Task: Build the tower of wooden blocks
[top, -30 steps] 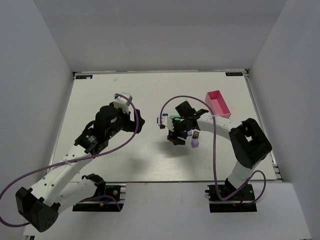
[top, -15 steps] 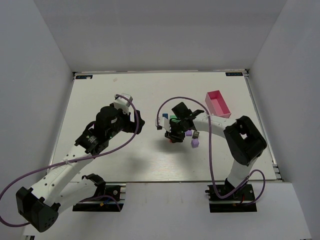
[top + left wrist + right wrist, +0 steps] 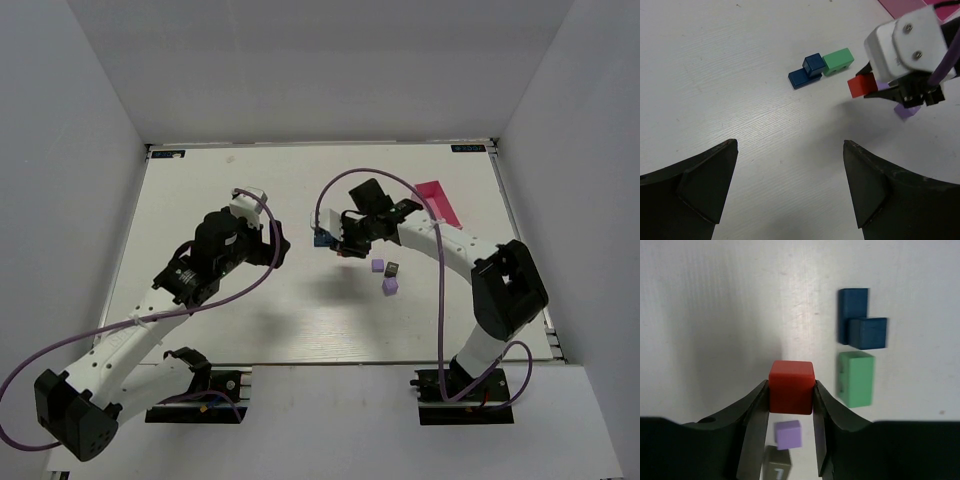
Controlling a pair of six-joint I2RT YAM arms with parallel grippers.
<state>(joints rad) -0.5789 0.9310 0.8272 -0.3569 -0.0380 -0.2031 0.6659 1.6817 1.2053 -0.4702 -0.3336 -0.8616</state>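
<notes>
My right gripper [image 3: 790, 392] is shut on a red cube [image 3: 791, 386] and holds it above the table; the left wrist view shows the same red cube [image 3: 861, 85] hanging under the right gripper [image 3: 897, 95]. Just beyond it lie a green block [image 3: 856, 378] and a long dark blue block [image 3: 853, 310] with a small blue cube [image 3: 868, 332] on it. A lilac cube [image 3: 788, 434] and a dark block [image 3: 776, 462] lie below the jaws. My left gripper [image 3: 790, 185] stands open over bare table, left of the blocks.
A pink tray [image 3: 437, 200] lies at the back right, partly behind the right arm. A lilac cube [image 3: 378, 266], a dark block [image 3: 392, 268] and a second lilac cube [image 3: 390, 286] lie on the table near the right forearm.
The right gripper closed on the red cube and lifted it off the table, swinging slightly toward the far side. The left arm has stayed put.
</notes>
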